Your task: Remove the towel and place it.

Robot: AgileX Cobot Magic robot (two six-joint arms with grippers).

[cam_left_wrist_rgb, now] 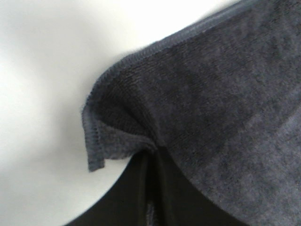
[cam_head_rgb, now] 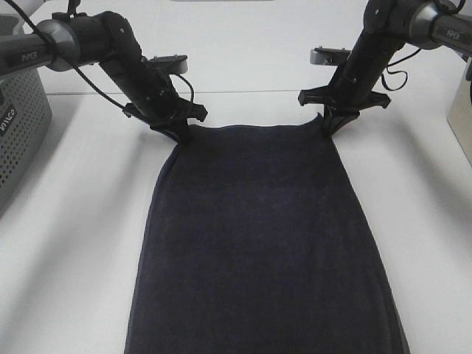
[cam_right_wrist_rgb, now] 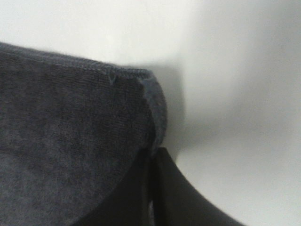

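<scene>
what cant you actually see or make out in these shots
- Towel: near end cut off by the high view's bottom edge.
- Basket: mostly cut by the left edge; contents hidden.
- Left gripper and right gripper: tips buried in cloth; wrist views too close and blurred.

A plain white desk (cam_head_rgb: 74, 243) carries everything here; its surface is smooth and bright, with soft shadows falling under the two arms at the far side. Spread flat along the middle of it lies the towel (cam_head_rgb: 258, 243), a very dark navy-black terry cloth with hemmed edges; it runs from the far side toward the near edge and passes out of view there (so its near end cannot be seen). At the left edge stands a grey perforated basket (cam_head_rgb: 18, 125), well apart from the towel; at the right edge a pale object is only partly visible.
</scene>
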